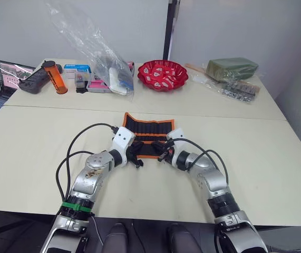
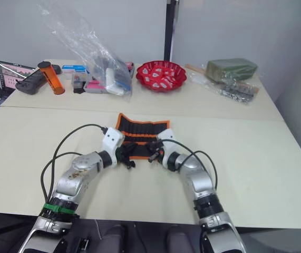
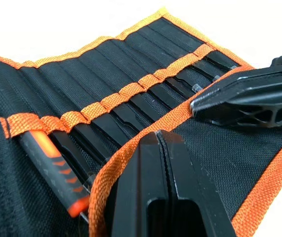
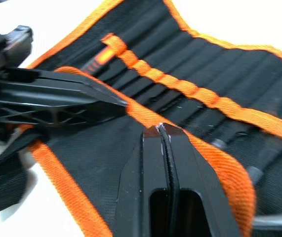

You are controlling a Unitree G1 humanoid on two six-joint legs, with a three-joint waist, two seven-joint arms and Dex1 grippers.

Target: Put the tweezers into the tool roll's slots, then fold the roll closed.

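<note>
Folding stage under way: tweezers (image 3: 131,116) seated in the slots (image 3: 112,101); tool roll (image 1: 149,128) mid-table, near flap lifted. Left gripper (image 3: 161,140) and right gripper (image 4: 163,132) both pinched onto the near orange edge. Remaining: close completely.

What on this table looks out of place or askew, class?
Nothing looks spilled or damaged. The black fabric tool roll with orange trim lies partly folded, its near flap turned up over the slots. Both end effectors, left and right, are shut on that flap's orange edge. One orange-handled tool sits among the black ones.
</note>
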